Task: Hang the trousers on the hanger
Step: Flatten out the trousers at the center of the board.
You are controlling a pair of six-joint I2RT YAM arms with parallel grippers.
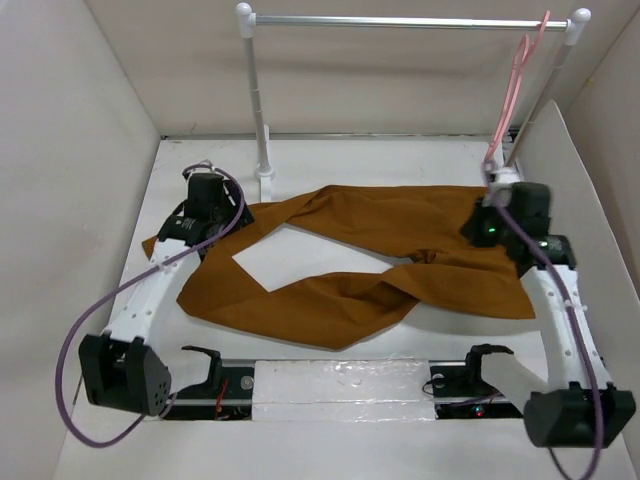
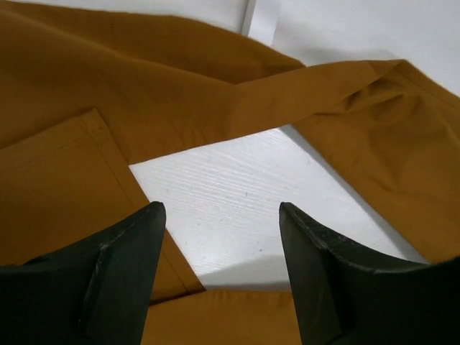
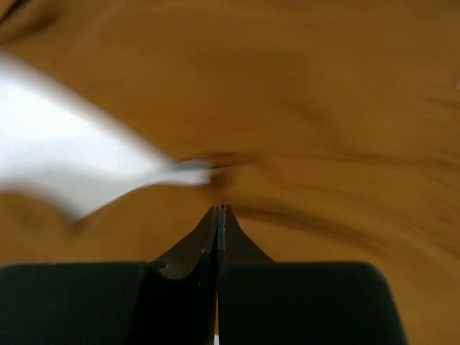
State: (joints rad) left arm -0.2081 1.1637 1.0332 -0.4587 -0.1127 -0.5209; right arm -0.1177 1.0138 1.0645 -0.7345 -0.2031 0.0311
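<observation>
Left arm (image 1: 150, 290) reaches forward along the worktop's left edge, wrist tipped down, jaws spread wide. Right arm (image 1: 565, 300) reaches forward along the right edge, jaws pressed together.

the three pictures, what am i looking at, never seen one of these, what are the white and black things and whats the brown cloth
It is a robot with two arms bolted at the near edge of a white table. The wide picture looks down from above and behind: the left arm on the left, the right arm on the right. The other two come from a small camera on each wrist, looking along its fingers. Spread on the table are rust-brown trousers. At the back stands a silver rail, with a pink hanger hanging from its right end. The left gripper is open above the cloth and a bare patch of table. The right gripper is shut over the trousers; that picture is blurred, but no cloth shows between its fingers. Nothing appears to be held.
</observation>
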